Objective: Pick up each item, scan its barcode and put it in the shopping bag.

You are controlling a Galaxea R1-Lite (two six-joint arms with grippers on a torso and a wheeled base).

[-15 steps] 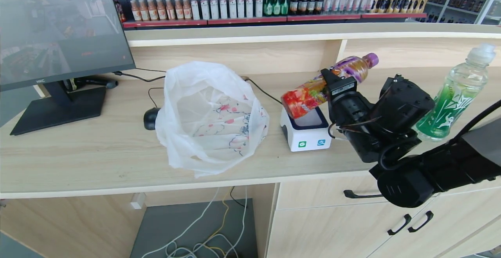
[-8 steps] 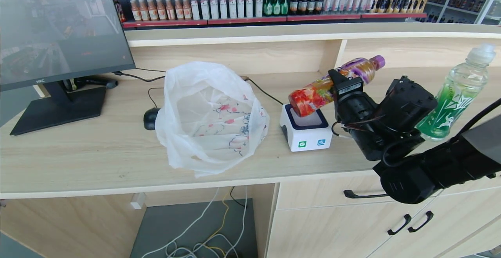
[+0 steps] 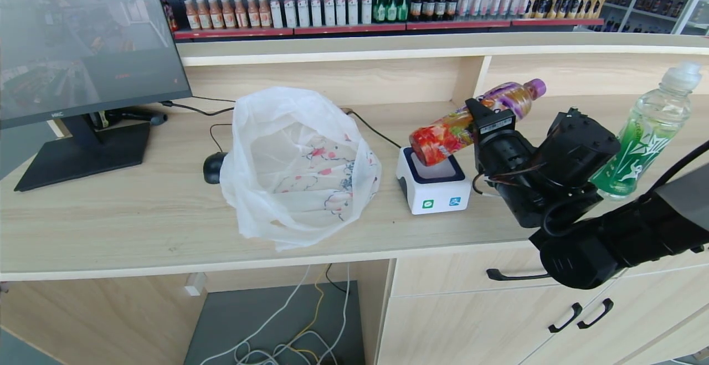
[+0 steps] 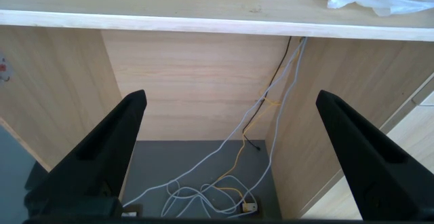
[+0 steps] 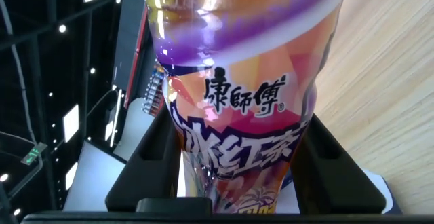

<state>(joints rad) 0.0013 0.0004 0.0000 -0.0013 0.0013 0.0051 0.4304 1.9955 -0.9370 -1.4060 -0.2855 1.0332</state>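
1. Juice bottle tilted, base just over the barcode scanner, cap raised.
2. Right pincer clenched around its middle, above the desk.
3. Left pincer released, hanging below the desk edge.

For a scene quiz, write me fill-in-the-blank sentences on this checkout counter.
The right gripper holds the juice bottle tilted over the white ____.
Seen from the robot, the shopping bag sits to the ____ of that bottle.
The left gripper is below the counter, its fingers ____.
Missing words: scanner; left; open.
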